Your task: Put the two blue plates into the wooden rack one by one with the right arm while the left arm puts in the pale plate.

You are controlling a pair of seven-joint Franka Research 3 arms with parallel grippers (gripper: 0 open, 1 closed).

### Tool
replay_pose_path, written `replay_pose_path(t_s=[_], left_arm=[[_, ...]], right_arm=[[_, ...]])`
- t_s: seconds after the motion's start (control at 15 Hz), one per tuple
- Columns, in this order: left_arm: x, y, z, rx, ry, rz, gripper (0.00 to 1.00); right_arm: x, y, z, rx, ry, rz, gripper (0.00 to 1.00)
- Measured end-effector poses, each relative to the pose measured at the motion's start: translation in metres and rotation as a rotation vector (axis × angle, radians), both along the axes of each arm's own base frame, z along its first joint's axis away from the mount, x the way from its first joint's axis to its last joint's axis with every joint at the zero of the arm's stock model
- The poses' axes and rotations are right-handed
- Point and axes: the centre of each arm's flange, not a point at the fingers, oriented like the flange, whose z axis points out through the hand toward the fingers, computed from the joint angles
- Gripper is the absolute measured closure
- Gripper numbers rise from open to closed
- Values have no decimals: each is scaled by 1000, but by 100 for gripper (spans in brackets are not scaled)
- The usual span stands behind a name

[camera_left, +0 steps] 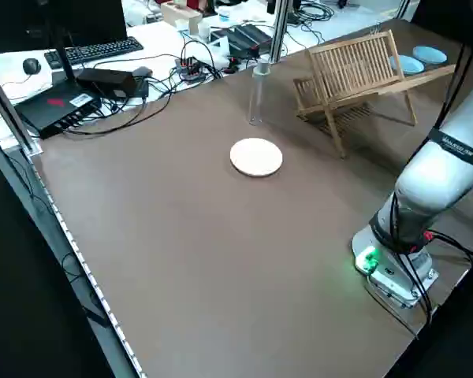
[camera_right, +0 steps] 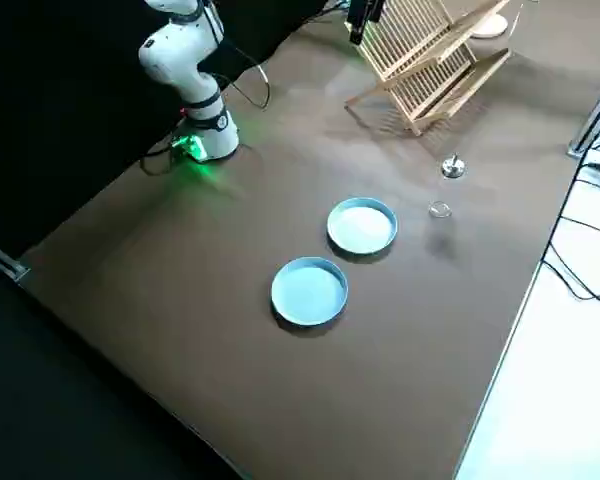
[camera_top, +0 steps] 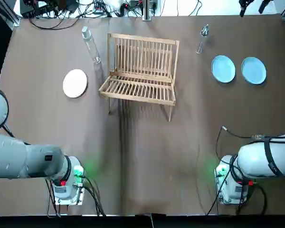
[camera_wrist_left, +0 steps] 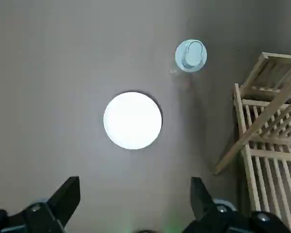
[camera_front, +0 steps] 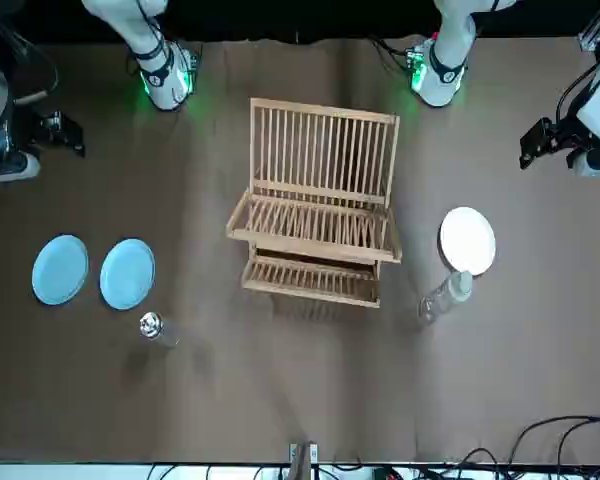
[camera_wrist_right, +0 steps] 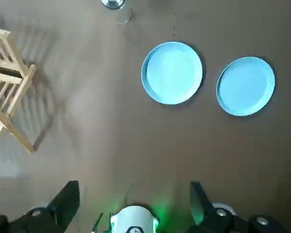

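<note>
Two blue plates [camera_top: 223, 69] [camera_top: 253, 70] lie flat side by side at the far right of the brown table. A pale plate [camera_top: 75, 83] lies flat to the left of the wooden rack [camera_top: 141, 71], which stands mid-table with nothing in its slots. My left gripper [camera_wrist_left: 134, 204] hangs open high above the pale plate [camera_wrist_left: 132, 120]. High over the table on the near side of the blue plates [camera_wrist_right: 172, 73] [camera_wrist_right: 246, 86], my right gripper [camera_wrist_right: 134, 206] is open too. Neither holds anything.
A clear bottle [camera_top: 90, 45] stands between the pale plate and the rack's far left corner. A small clear bottle with a metal top stands between the rack and the blue plates. Cables run along the far edge. Arm bases [camera_top: 69, 183] [camera_top: 232, 183] sit at the near edge.
</note>
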Motion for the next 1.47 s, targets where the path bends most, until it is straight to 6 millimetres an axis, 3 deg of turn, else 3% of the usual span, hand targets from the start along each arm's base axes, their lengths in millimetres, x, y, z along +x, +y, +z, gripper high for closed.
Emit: replay_pose_path(t_s=[0.4, 0.6, 0.67, 0.73, 1.0, 1.27, 1.33, 1.47], left_arm=[[2, 4, -4, 0, 8, 6, 0], [11, 30, -30, 0, 62, 52, 0], [13, 44, -50, -2, 107, 69, 0], [19, 60, -115, -11, 223, 75, 0], [34, 77, -270, -36, 315, 69, 0], [30, 143, -374, -114, 368, 5, 0], [27, 156, -398, -136, 395, -1, 0], [25, 164, -439, -162, 437, -8, 0]], right_arm=[[2, 1, 0, 15, -16, 0, 0], [6, 3, -4, 62, -58, -6, 0], [5, -2, -9, 64, -61, -15, 0], [6, -21, -24, 65, -68, -40, 0], [16, -65, -71, 64, -106, -96, 2], [30, -108, -155, 58, -69, -157, 10], [36, -118, -179, 57, -52, -165, 16], [51, -135, -227, 52, -42, -153, 16]])
